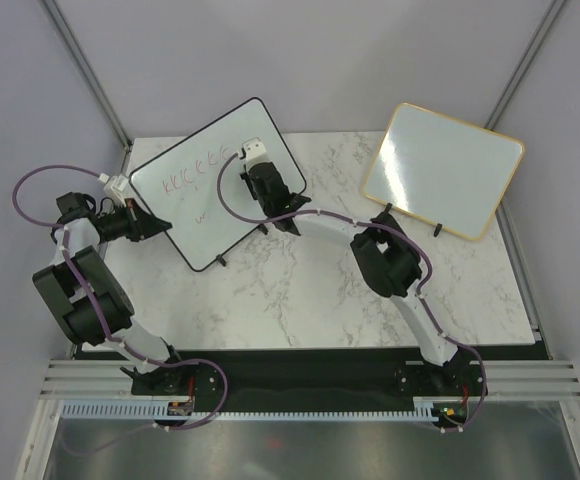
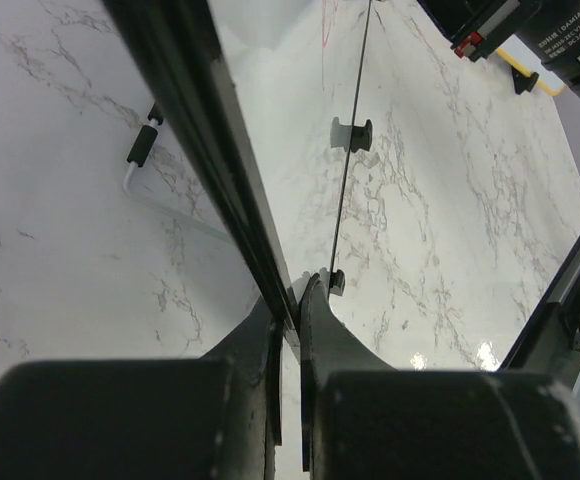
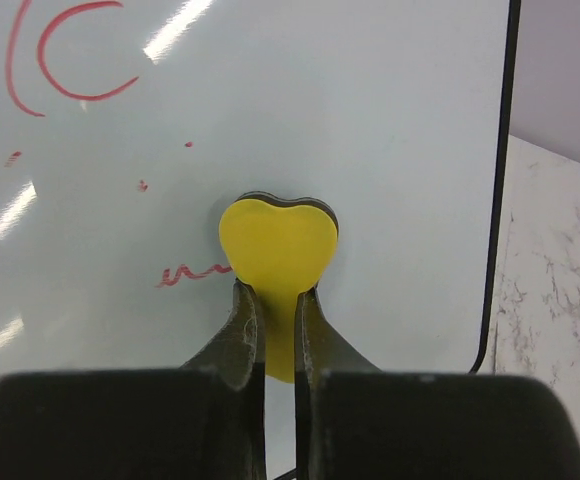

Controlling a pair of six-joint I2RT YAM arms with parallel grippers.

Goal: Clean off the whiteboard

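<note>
Free room, front: the near half of the table (image 1: 300, 300) is bare marble between the two arms; you can pass there

Obstacle, back left: the whiteboard (image 1: 210, 195) stands tilted, its feet (image 1: 220, 262) jutting onto the marble. The left gripper (image 2: 290, 300) is clamped on its left edge

Obstacle, centre: the right arm (image 1: 370, 245) stretches across the table; the right gripper (image 3: 270, 295) pinches a yellow heart eraser (image 3: 278, 250) against the board face

Obstacle, back right: a gold-framed board (image 1: 440, 185), propped up, with a strip of marble between it and the whiteboard

Limits: walls (image 1: 30, 100) hem you in left and right
</note>
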